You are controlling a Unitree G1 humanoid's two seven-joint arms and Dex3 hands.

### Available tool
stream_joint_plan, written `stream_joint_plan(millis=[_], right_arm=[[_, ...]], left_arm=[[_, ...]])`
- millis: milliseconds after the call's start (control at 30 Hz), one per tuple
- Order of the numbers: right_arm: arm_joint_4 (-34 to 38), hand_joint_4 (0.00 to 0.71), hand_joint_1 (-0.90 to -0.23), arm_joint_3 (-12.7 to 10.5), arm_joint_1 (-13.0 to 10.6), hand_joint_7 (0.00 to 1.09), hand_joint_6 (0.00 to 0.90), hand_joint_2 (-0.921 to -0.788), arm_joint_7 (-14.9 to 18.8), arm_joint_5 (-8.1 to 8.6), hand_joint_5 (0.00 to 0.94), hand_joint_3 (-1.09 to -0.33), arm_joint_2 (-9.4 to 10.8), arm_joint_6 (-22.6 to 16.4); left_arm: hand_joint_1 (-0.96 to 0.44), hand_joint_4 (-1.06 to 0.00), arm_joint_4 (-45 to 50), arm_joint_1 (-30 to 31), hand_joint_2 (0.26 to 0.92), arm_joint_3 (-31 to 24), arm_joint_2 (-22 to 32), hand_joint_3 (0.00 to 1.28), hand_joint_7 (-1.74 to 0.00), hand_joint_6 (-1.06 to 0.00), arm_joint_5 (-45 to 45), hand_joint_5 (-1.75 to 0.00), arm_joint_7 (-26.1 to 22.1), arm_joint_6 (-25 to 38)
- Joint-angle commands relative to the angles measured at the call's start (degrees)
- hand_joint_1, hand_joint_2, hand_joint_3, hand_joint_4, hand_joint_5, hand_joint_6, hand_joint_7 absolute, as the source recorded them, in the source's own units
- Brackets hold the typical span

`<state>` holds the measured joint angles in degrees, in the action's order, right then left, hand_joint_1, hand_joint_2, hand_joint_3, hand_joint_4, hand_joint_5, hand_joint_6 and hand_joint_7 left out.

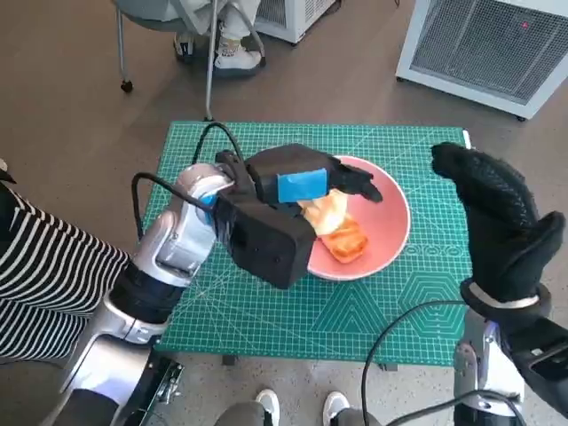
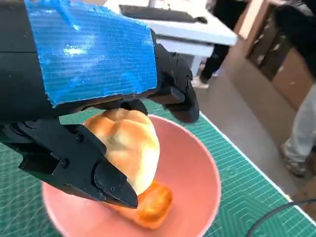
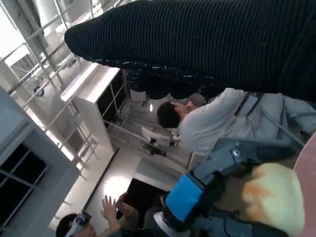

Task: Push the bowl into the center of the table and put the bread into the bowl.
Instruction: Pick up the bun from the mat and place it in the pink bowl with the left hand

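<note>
Bread [image 2: 129, 143] sits in the left hand [image 1: 293, 185] right now, a pale golden bun gripped between the black fingers [image 2: 84, 168] and hanging just over the pink bowl [image 1: 390, 238]. Below it, a second, darker orange piece [image 1: 343, 241] lies on the bowl's floor, and in the left wrist view the bun looks to be touching it, though that view is too tight to be sure. The bowl stands on the green cutting mat [image 1: 266, 306], about in the middle of the table. Off to the side, the gloved right hand [image 1: 499, 213] is raised over the mat's right edge, well apart from the bowl, fingers together and holding nothing. Off the table's left side, a person's striped clothing shows, and at the near edge, white shoes [image 1: 297, 408] show.
</note>
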<state>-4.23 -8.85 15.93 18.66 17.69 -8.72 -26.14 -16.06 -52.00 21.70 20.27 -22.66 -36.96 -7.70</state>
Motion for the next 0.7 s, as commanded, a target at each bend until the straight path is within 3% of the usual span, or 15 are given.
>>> stream_joint_plan(millis=[33, 333, 700], right_arm=[[-0.25, 0.193, -0.715, -0.36, -0.37, 0.46, 0.057, -0.921, -0.95, -0.93, 0.001, -0.746, -0.44, 1.02], [0.23, 0.175, -0.715, -0.87, 1.44, 0.5, 0.008, -0.921, -1.12, -1.05, 0.0, -0.756, -1.56, 1.31], [1.57, 0.18, -0.713, -1.1, 4.92, 0.52, 0.006, -0.921, -1.06, -1.49, 0.002, -0.769, -3.22, 2.01]], left_arm=[[-0.28, -0.17, 0.08, 0.29, 0.777, -1.83, 1.29, 0.01, -0.11, -0.22, 1.62, 0.0, 0.3, -2.09], [-0.5, -0.06, -7.26, -0.24, 0.798, -6.22, 1.76, 0.01, -0.04, -0.16, 9.33, 0.0, -2.02, -7.21], [-0.59, -0.05, -18.01, 0.85, 0.876, -14.31, -0.23, 0.02, -0.03, -0.16, 20.79, 0.0, -1.55, -18.15]])
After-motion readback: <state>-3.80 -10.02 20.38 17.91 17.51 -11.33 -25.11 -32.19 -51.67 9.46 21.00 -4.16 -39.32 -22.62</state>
